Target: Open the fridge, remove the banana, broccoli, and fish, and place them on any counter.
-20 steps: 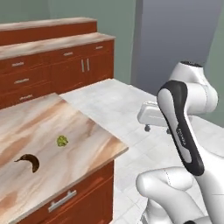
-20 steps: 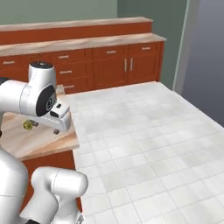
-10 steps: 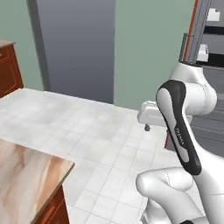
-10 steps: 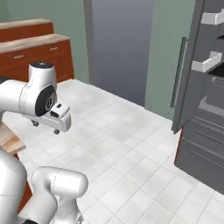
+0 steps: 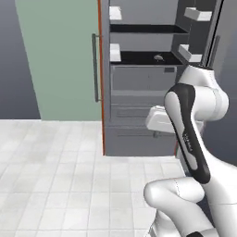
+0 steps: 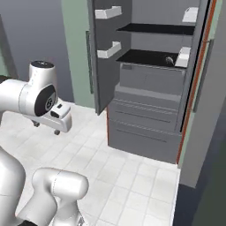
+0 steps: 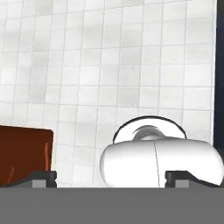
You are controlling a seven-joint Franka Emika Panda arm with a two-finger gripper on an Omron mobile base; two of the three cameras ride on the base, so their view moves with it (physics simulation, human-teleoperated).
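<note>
Fridge (image 5: pixel 139 92) standing open in the upper middle of the left base view, upper right of the right base view (image 6: pixel 154 88). Orange-red side edge (image 5: pixel 100 78) running down the left of the opening in the left base view. Long thin bar handle (image 5: pixel 95 67) on the outer face of the left door, just left of that edge. Dark inner shelves (image 6: pixel 152 57) crossing the upper part of the compartment, pale door bins (image 6: pixel 110 49) on the inner side of the swung-out door at upper left of the right base view. Grey lower drawers (image 6: pixel 145 128) stacked beneath the shelves. Small grey object, likely the fish (image 5: pixel 158 57), lying on the lower dark shelf, upper middle-right of the left base view; same small shape (image 6: pixel 169 59) toward the right end of that shelf in the right base view, too small to make out in detail.

White tiled floor (image 5: pixel 55 176) across the lower half of both base views.

Gripper (image 7: pixel 111 176) pointing down at the floor, fingertips (image 7: pixel 41 176) at the bottom corners of the hand view, spread wide, nothing between them. Red-brown cabinet face (image 7: pixel 24 153) at lower left of the hand view.
</note>
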